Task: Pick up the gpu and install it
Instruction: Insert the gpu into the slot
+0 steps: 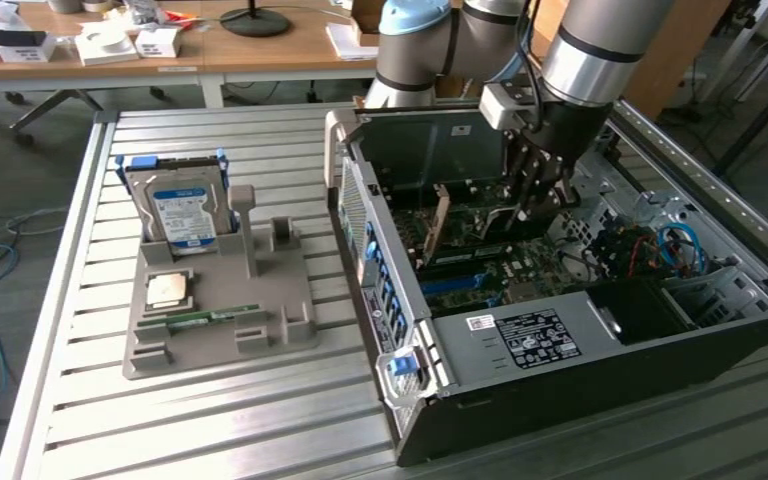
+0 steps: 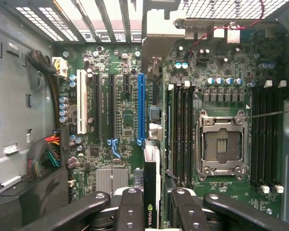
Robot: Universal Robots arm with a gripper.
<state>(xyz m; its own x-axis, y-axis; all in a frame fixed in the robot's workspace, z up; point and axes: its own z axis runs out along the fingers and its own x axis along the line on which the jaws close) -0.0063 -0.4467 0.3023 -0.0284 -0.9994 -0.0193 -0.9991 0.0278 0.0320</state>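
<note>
Gripper (image 2: pixel 155 196) was part-closed, two fingers clamped on the one gpu (image 2: pixel 151 180), a thin dark flat card with a green logo, seen edge-on. It sat inside the open black metal computer case (image 1: pixel 518 345), over the green motherboard (image 2: pixel 127 120), just beside the single blue slot (image 2: pixel 141 108). One empty silver CPU socket (image 2: pixel 220 147) nearby. The grey plastic tray (image 1: pixel 291 330) outside held one blue-white-labelled hard drive (image 1: pixel 181 212) and one narrow green memory stick (image 1: pixel 204 318).

The arm (image 1: pixel 595 55) reaches steeply down, its claw (image 1: pixel 542 190) pointing downward, fingers clamped partway together.
</note>
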